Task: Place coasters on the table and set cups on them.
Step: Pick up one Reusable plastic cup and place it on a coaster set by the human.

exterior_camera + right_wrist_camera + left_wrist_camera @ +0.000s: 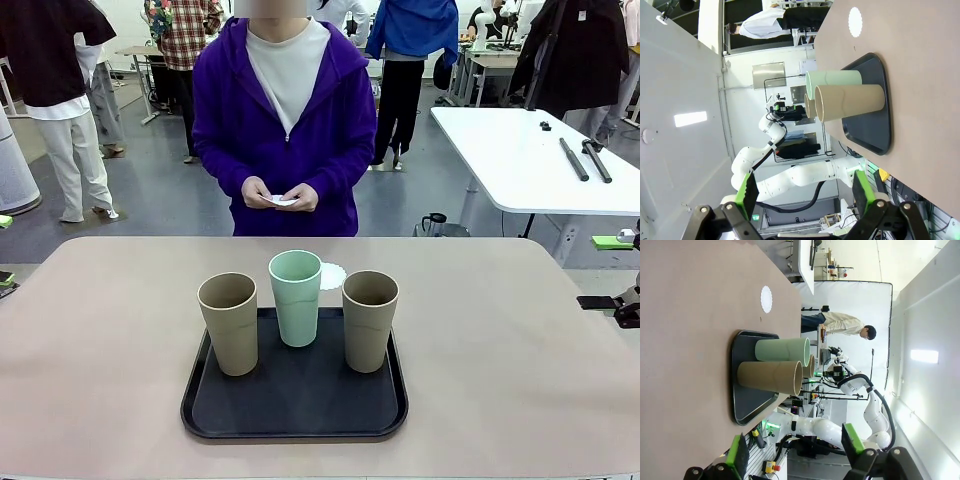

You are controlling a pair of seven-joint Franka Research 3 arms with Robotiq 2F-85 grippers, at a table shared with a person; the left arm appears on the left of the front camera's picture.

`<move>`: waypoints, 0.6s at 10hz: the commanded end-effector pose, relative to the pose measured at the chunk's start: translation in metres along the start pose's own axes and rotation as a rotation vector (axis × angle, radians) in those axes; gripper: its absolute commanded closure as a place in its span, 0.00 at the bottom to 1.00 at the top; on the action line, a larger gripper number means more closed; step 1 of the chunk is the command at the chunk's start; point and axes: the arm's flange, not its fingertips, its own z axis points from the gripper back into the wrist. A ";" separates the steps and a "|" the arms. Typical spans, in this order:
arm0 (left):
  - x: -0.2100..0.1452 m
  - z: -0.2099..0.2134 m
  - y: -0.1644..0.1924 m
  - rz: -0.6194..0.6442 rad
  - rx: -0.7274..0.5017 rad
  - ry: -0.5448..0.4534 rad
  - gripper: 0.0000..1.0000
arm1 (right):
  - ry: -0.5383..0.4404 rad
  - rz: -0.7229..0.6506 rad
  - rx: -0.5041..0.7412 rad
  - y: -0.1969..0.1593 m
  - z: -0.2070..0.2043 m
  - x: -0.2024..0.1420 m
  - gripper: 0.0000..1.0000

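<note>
Three cups stand upright on a black tray [300, 415] near the front of the table [500, 350]: a tan cup [228, 322] on the left, a mint green cup [296, 297] in the middle and a tan cup [370, 320] on the right. One white scalloped coaster [333, 276] lies on the table just behind the tray. Across the table, a person's hands [283, 197] hold more white coasters. My left gripper [795, 450] is open with nothing between its fingers, far from the tray. My right gripper [805, 195] is also open, with nothing in it, off the table's right side.
Wide bare tabletop lies to the left and right of the tray. The person in a purple jacket [285, 120] stands at the far edge. A white table [530, 160] stands behind on the right.
</note>
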 end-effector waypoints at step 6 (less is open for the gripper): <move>0.001 -0.076 -0.113 -0.901 0.515 0.498 0.00 | -0.004 -0.015 -0.001 0.000 0.000 0.000 0.00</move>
